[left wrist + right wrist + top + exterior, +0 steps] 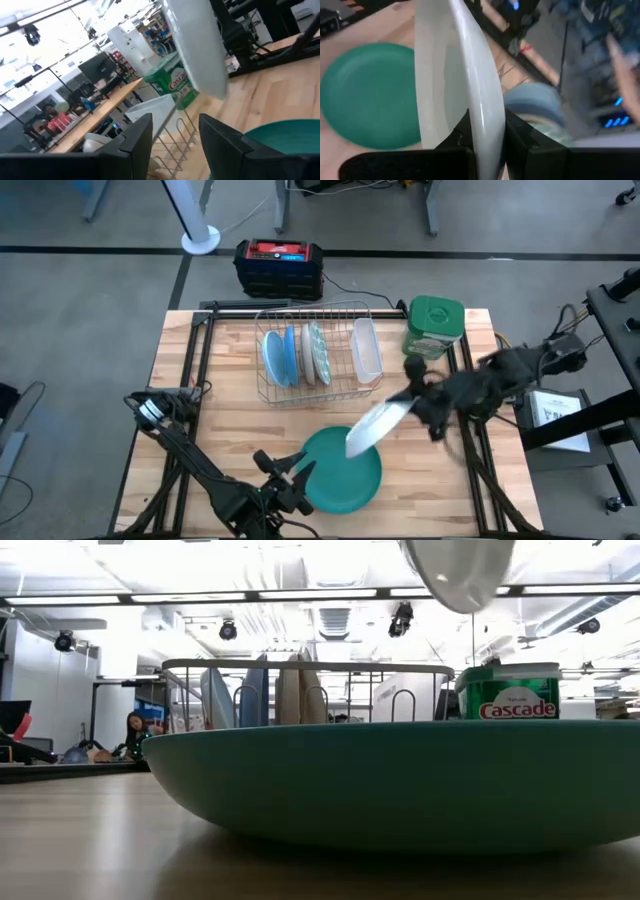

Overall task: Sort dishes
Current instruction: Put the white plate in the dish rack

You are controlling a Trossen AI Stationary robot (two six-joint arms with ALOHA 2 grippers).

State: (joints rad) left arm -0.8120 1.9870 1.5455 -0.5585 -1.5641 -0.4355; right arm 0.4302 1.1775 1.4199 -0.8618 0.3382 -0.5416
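Note:
A white plate (378,426) is held in the air by my right gripper (410,402), above the far right part of a teal-green plate (343,471) that lies flat on the table. The white plate also shows in the low view (460,570), at the top, and edge-on in the right wrist view (465,75). My left gripper (286,467) is open at the teal plate's left rim, high over the table, with its fingers (142,137) apart. Light blue plates (279,356) and a teal-rimmed plate (316,352) stand on edge in the wire rack (312,350). My right gripper holds the white plate by its rim (489,112), pinched between the two fingers, one on each face. It comes from the table's right side. The plate is lifted clear and tilted, and it slants down to the left over the teal plate.
A clear container (366,348) stands in the rack's right end. A green-lidded Cascade tub (434,326) stands at the far right of the table, also in the low view (510,695). A black and red box (279,267) sits beyond the far edge.

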